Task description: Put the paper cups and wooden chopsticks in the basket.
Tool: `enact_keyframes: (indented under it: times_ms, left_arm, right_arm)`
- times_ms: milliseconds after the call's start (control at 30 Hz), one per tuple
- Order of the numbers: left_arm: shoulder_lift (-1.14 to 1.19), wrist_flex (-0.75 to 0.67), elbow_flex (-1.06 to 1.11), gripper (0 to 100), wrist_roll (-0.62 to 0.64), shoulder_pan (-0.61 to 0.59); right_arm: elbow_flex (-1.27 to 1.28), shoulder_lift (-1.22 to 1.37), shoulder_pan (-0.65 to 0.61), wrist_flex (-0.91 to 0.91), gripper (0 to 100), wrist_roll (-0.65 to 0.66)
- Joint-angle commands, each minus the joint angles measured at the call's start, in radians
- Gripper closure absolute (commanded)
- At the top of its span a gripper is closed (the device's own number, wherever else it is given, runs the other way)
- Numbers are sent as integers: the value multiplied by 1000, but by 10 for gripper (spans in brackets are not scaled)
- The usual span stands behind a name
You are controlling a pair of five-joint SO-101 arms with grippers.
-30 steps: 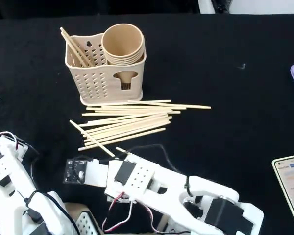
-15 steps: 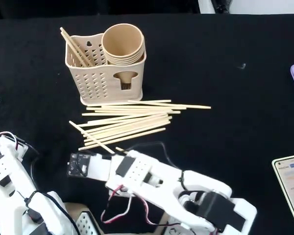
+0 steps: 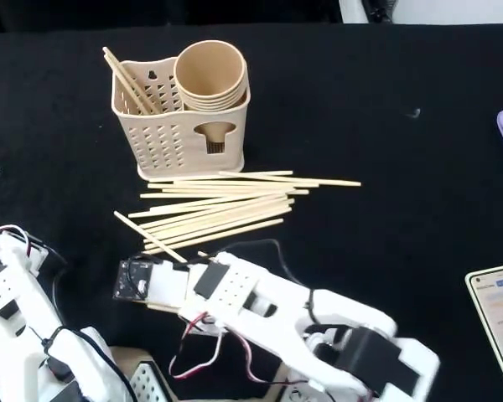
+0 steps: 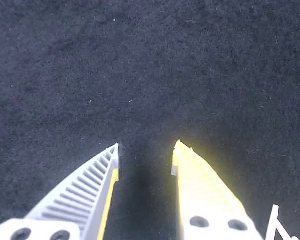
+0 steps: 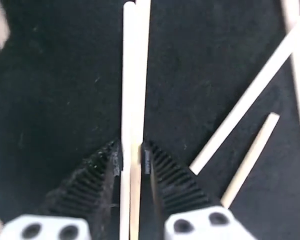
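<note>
Now that the right hand [image 5: 130,148] has been eased forward, shut over two chopsticks [image 5: 134,75] beside the pile [image 3: 218,209], carriage to the basket [image 3: 172,138] is judged next; the left hand [image 4: 145,145] is held apart.

The right arm [image 3: 260,306] and left arm [image 3: 17,318] are white and blocky, with black motors and thin red and black wires. The left gripper [image 4: 146,147] has grey and yellow ridged fingers; the right gripper [image 5: 131,147], black ones
</note>
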Motion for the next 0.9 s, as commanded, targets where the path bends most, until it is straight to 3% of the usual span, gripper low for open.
enact_keyframes:
  times_ms: [0, 167, 433, 633, 867]
  left_arm:
    - [-25, -15, -53, 820, 11, 5]
    - [-25, -14, -53, 820, 11, 4]
    - [-25, -15, -54, 820, 11, 7]
    - [-25, -15, -54, 820, 11, 7]
    - [-25, -12, -53, 820, 11, 5]
  right_arm:
    - [-39, -153, 6, 69, 988, 15]
    - [-36, -349, 43, 144, 988, 15]
    - [-31, -596, 272, 178, 988, 72]
    - [94, -562, 163, 130, 988, 66]
    - [191, -344, 160, -61, 988, 81]
